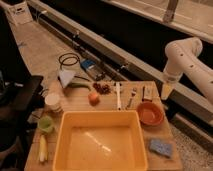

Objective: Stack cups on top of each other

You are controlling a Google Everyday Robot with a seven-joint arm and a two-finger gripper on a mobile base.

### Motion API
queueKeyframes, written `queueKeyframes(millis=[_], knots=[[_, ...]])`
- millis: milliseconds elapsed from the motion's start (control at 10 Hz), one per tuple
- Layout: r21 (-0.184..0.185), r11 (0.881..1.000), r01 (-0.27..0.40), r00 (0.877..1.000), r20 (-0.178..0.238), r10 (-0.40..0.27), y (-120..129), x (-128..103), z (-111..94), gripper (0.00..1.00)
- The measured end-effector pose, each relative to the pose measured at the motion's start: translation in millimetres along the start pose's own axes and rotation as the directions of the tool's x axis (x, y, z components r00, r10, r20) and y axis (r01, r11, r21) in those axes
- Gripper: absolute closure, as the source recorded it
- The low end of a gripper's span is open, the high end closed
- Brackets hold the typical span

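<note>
Yellow plastic tub (100, 145) sits nearest, filling the front of the wooden table (75, 103). Just left of it stands the pale green cup (46, 124), and a little beyond it, apart and not stacked, the white cup (52, 101) (slightly larger). An orange-red bowl (150, 113) rests by the tub's far right corner. Farther back, my gripper (167, 90) hangs beside the table's far right corner, well apart from both cups; open or closed, I cannot tell.

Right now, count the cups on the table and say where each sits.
2. The white cup stands near the table's left edge. The green cup sits just nearer the camera, left of the yellow tub. The pincer hangs off the table's far right corner. None seems hidden.
</note>
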Motion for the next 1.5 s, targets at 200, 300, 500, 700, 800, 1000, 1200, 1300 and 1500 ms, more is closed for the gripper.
queueKeyframes(millis=[200, 300, 500, 700, 800, 1000, 1200, 1300, 1500], knots=[[0.0, 1.0, 0.0, 1.0, 0.0, 0.0, 0, 0, 0, 0.2], [0.0, 1.0, 0.0, 1.0, 0.0, 0.0, 0, 0, 0, 0.2], [0.0, 1.0, 0.001, 1.0, 0.0, -0.001, 0, -1, 0, 0.2], [0.0, 1.0, 0.001, 1.0, 0.0, -0.001, 0, 0, 0, 0.2], [0.0, 1.0, 0.001, 1.0, 0.0, -0.001, 0, 0, 0, 0.2], [0.037, 0.999, 0.024, 1.0, -0.01, -0.023, -5, 1, -10, 0.2], [0.074, 0.994, 0.083, 0.997, -0.012, -0.082, -9, -13, -31, 0.2], [0.091, 0.987, 0.13, 0.992, -0.009, -0.129, -7, -32, -42, 0.2], [0.104, 0.974, 0.203, 0.979, 0.003, -0.204, 3, -71, -49, 0.2]])
